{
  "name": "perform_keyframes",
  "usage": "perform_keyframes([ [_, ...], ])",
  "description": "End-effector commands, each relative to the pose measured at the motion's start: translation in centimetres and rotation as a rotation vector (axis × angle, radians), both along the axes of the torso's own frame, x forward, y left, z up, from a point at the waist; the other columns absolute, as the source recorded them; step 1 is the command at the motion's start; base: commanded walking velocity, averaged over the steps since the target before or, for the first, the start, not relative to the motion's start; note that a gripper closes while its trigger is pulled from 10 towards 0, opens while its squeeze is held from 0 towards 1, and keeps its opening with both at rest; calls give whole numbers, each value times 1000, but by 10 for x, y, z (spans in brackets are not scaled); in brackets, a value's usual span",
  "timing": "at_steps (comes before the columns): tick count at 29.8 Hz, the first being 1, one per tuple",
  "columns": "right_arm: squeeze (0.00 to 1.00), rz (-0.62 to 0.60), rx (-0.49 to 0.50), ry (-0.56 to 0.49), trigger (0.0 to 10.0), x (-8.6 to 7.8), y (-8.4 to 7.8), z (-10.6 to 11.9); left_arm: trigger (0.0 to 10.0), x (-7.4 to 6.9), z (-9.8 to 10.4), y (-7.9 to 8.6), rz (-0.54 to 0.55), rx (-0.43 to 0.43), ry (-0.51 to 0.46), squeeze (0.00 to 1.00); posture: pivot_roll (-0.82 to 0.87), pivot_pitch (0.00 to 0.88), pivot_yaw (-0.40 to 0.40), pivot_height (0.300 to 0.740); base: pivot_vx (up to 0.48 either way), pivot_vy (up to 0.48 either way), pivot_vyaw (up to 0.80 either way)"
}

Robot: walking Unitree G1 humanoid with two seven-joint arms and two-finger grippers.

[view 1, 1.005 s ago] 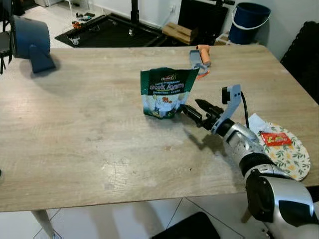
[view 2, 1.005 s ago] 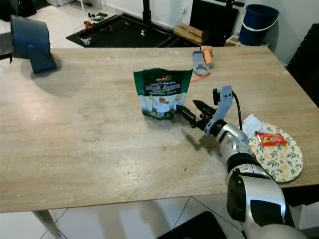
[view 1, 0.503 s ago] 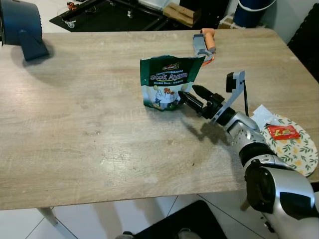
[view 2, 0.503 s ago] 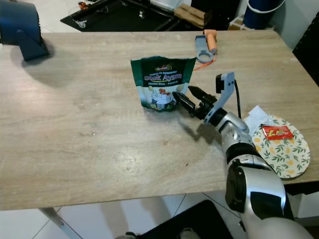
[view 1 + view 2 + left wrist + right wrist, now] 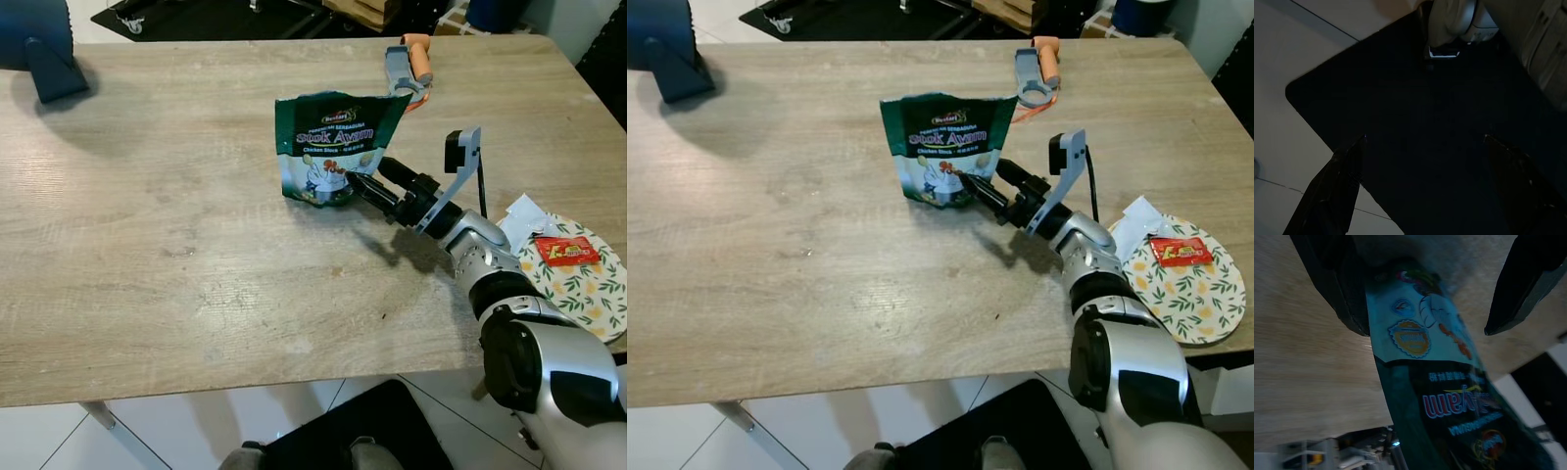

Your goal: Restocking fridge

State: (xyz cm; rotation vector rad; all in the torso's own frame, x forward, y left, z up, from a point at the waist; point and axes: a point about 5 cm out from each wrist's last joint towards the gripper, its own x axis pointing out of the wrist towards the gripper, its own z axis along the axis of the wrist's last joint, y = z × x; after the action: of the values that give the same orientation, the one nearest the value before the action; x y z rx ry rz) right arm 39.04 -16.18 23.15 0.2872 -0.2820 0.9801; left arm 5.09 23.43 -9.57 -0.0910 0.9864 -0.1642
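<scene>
On table: green pouch (image 5: 334, 147) upright | right end effector (image 5: 355, 182) spread wide around it

A silver jointed right arm (image 5: 509, 313) carries a black cable and a black two-fingered right hand (image 5: 367, 183).

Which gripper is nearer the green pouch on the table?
Right. The right gripper is at the green pouch, its open fingers astride the right edge. The left gripper hangs over dark floor matting, away from the table.
</scene>
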Motion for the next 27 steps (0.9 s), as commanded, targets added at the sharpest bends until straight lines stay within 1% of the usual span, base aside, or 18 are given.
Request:
perform_keyframes([
  [1, 0, 63, 34, -7, 10000, -2, 3, 1, 10000, -17, -2, 2, -9, 5, 52, 0, 215, 357, -13, 740, 0, 0, 0],
  [2, 0, 102, 38, -17, 10000, -4, 4, 2, 10000, -16, -2, 2, -11, 5, 53, 0, 214, 355, -14, 740, 0, 0, 0],
  [5, 0, 211, -17, -41, 10000, -9, 8, 0, 10000, -12, -3, -1, -16, 3, 53, 0, 201, 344, -23, 740, 0, 0, 0],
  [7, 0, 211, -17, -41, 10000, -9, 8, 0, 10000, -12, -3, -1, -16, 3, 53, 0, 201, 344, -23, 740, 0, 0, 0],
  [8, 0, 244, -57, -45, 10000, -11, 9, -3, 10000, -11, -4, -3, -17, 2, 52, 0, 196, 340, -25, 740, 0, 0, 0],
  [9, 0, 244, -57, -45, 10000, -11, 9, -3, 10000, -11, -4, -3, -17, 2, 52, 0, 196, 340, -25, 740, 0, 0, 0],
  [10, 0, 276, -102, -50, 10000, -13, 11, -7, 10000, -9, -4, -5, -19, 0, 52, 0, 190, 335, -30, 740, 0, 0, 0],
  [12, 0, 285, -211, -64, 10000, -16, 15, -14, 10000, -6, -5, -8, -22, -3, 52, 0, 185, 328, -35, 740, 0, 0, 0],
  [13, 0, 285, -211, -64, 10000, -16, 15, -14, 10000, -6, -5, -8, -22, -3, 52, 0, 185, 328, -35, 740, 0, 0, 0],
  [15, 0, 233, -258, -75, 10000, -14, 18, -17, 10000, -5, -6, -11, -23, -5, 53, 0, 180, 322, -39, 740, 0, 0, 0],
  [16, 0, 208, -268, -79, 10000, -13, 19, -17, 10000, -5, -6, -11, -22, -5, 54, 0, 180, 322, -39, 740, 0, 0, 0],
  [17, 0, 208, -268, -79, 10000, -13, 19, -17, 10000, -5, -6, -11, -22, -5, 54, 0, 180, 322, -39, 740, 0, 0, 0],
  [18, 0, 173, -282, -83, 10000, -11, 20, -17, 10000, -5, -6, -12, -22, -5, 56, 0, 179, 319, -40, 740, 0, 0, 0],
  [20, 0, 61, -315, -84, 10000, -7, 23, -18, 10000, -7, -7, -12, -20, -5, 62, 0, 176, 316, -41, 740, 0, 0, 0],
  [22, 0, -23, -325, -78, 10000, -3, 25, -19, 10000, -9, -7, -12, -19, -4, 70, 0, 175, 316, -41, 740, 0, 0, 0],
  [26, 0, -62, -339, -79, 10000, -2, 29, -21, 10000, -10, -8, -12, -19, -2, 76, 0, 174, 315, -41, 740, 0, 0, 0],
  [27, 0, -76, -322, -71, 10000, -2, 31, -22, 10000, -11, -8, -12, -18, -2, 78, 0, 174, 314, -41, 740, 0, 0, 0],
])
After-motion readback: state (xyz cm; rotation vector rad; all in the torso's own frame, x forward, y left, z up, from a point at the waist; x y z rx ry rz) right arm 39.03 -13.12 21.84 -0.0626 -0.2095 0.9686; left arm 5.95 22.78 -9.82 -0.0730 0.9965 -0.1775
